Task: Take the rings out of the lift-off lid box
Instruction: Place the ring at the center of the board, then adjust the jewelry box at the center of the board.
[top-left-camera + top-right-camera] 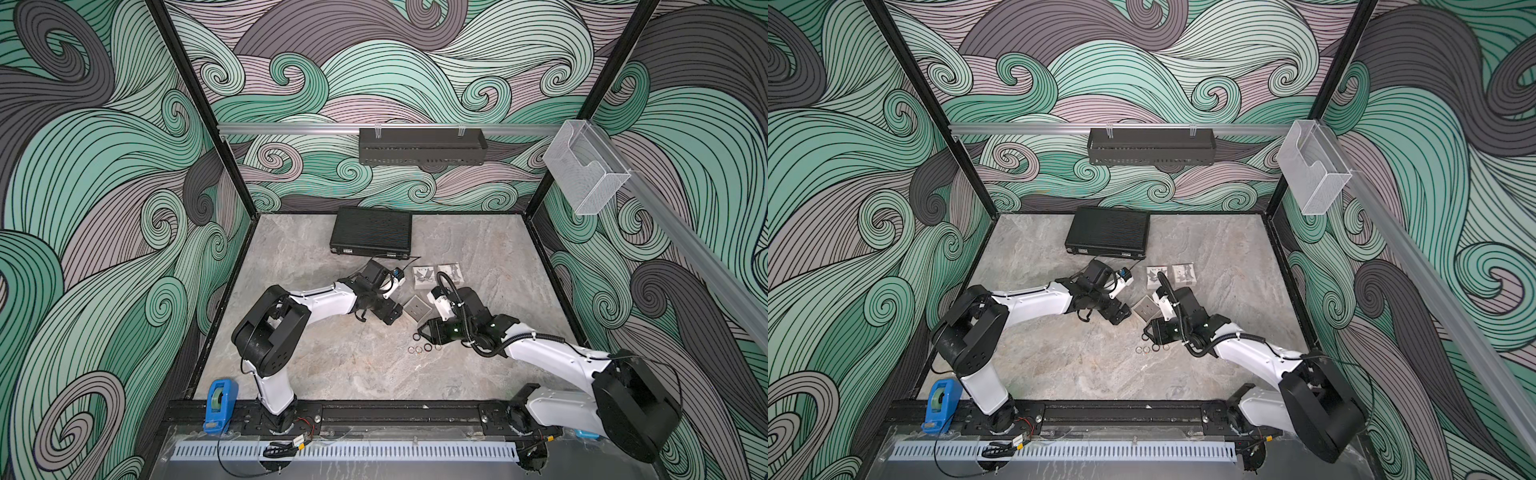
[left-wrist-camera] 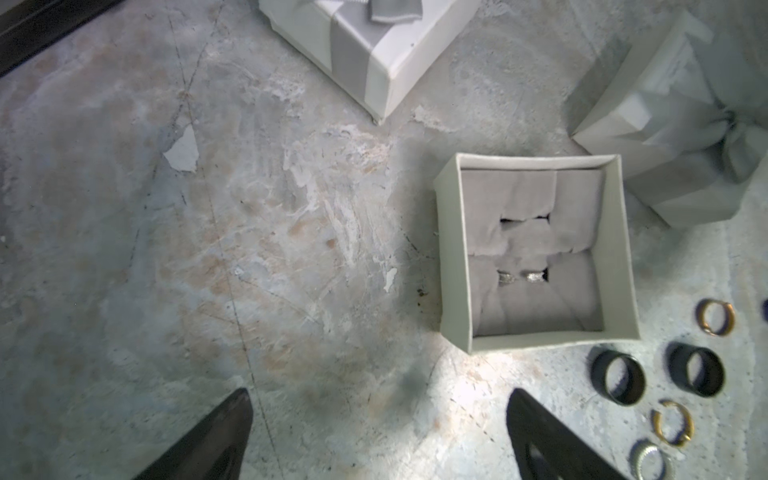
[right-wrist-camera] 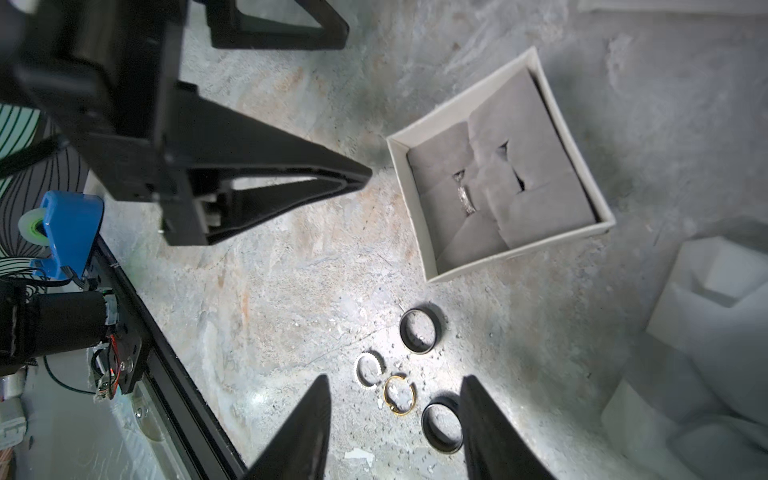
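Open box: a white square base (image 2: 453, 266) with its lid off stands on the table (image 1: 332, 365) between the two arms. A grey padded insert fills it.
Ring in box: one sparkling silvery band (image 2: 534, 276) sits on edge in a slot of the insert, partly sunk into the padding.
Rings on table: a loose cluster (image 1: 424, 347) lies flat just beside the open box, on the side toward the robot's base. The left wrist view shows five of them: two black bands (image 2: 619, 376), two gold-toned bands (image 2: 673, 422) and one silvery toothed band (image 2: 648, 459).
Left jaws: released and spread wide, holding nothing, low over bare table next to the open box.
Right jaws: parted, with nothing clamped, directly over the ring cluster. The gold-toned and silvery bands lie in the gap between them. One black band (image 3: 442, 428) is partly hidden by a finger, and contact cannot be told.
Ribboned boxes: two white pieces with grey bows (image 1: 424, 276) stand beyond the open box.
Black case: closed (image 1: 371, 230), at the far edge of the table.
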Motion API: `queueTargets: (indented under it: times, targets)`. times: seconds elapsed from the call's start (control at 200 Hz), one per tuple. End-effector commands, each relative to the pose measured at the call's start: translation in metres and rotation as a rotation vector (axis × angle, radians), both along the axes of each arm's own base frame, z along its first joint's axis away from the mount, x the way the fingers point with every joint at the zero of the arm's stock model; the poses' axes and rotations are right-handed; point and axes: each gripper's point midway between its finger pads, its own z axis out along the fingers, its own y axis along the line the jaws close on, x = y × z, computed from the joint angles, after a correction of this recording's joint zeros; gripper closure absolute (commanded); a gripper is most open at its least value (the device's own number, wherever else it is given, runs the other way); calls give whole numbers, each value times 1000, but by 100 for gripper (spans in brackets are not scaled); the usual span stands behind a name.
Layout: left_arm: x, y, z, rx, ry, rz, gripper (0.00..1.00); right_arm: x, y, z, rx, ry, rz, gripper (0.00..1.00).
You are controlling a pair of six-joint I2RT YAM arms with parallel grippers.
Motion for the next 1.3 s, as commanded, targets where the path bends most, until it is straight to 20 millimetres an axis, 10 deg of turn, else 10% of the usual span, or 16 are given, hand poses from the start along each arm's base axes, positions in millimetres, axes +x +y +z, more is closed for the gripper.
queueTargets:
  times: [0.0, 0.205, 0.751, 1.297]
  targets:
    - [-1, -5, 4, -28, 13, -2, 4, 11, -6, 13, -47, -55, 13, 38]
    - [5, -11, -5, -22, 30, 1, 4, 28, -3, 25, -31, -83, 14, 1]
    - [31, -10, -10, -35, 16, 64, 4, 46, 8, 29, -19, -89, 39, 1]
    - [29, 1, -5, -43, 17, 83, 4, 79, 18, 4, -71, -36, -37, 69]
